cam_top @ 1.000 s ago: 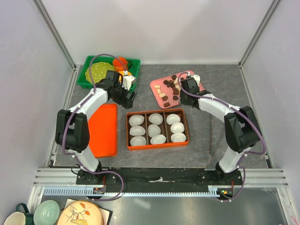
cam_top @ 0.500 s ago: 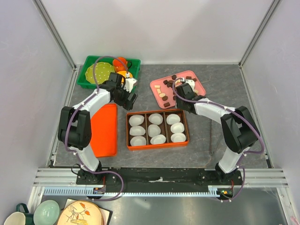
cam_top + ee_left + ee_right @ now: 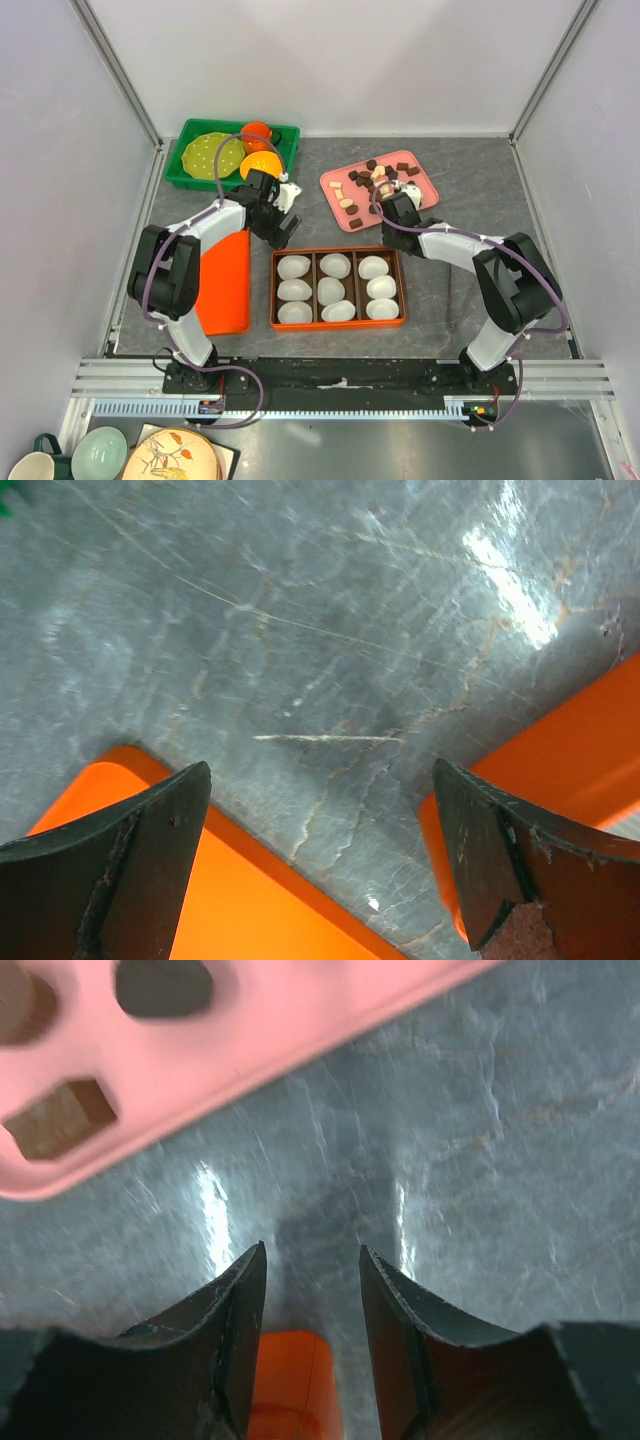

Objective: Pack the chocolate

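Grey veined surface (image 3: 470,170), carrying: pink tray (image 3: 425,188) at back centre-right, holding the chocolate (image 3: 368,182), many small pieces in dark brown, reddish-brown and cream, loosely scattered across the tray; brown box (image 3: 338,325) in front of the tray, three compartments side by side, each with three white paper cups (image 3: 333,265) in a row; orange lid (image 3: 222,285) flat to the left of the box; green bin (image 3: 240,124) at back left, containing a green plate (image 3: 208,155) and orange round items. Left fingers (image 3: 150,850): spread wide, nothing between them, hanging over bare surface in the gap between the orange lid's corner and the box's corner. Right fingers (image 3: 230,1330): a narrow gap, parted, nothing gripped, over bare surface between the pink tray's near edge and the box's back rim; the wrist view shows the tray's edge ahead with a brown square piece and a dark oval piece lying on it, apart from the fingers.
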Available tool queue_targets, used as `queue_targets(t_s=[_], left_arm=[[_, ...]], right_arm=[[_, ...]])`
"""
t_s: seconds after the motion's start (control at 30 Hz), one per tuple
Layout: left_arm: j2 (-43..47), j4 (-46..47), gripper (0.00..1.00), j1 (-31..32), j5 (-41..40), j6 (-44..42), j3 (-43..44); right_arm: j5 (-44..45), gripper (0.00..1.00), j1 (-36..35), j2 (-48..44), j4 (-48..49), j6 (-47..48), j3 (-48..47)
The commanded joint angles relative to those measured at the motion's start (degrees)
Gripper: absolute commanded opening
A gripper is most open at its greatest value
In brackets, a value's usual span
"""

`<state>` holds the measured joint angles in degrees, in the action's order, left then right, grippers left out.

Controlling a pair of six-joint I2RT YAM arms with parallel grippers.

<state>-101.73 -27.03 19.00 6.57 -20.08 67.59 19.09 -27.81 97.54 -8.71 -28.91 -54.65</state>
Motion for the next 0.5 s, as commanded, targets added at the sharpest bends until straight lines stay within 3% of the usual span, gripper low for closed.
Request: queue_targets(t_s=[0.0, 0.17, 0.27, 0.47], left_arm=[[2.41, 1.27, 0.99, 1.39, -0.42, -2.25, -2.46], [3.65, 1.19, 0.99, 2.53, -0.15, -2.25, -3.43], [2.86, 0.93, 0.99, 2.44, -1.64, -1.55, -0.98], [-6.53, -3.73, 0.99, 2.96, -1.92, 2.84, 17.63]], right_arm=[[0.24, 0.50, -0.66, -3.84, -1.57, -1.33, 3.23], [1.12, 0.50, -0.75, -5.86, -1.92, -1.76, 4.91], [2.79, 0.57, -0.75, -6.04, -2.19, -1.51, 3.51], [7.53, 0.60, -0.58, -3.85, -5.61, 0.43, -7.30]])
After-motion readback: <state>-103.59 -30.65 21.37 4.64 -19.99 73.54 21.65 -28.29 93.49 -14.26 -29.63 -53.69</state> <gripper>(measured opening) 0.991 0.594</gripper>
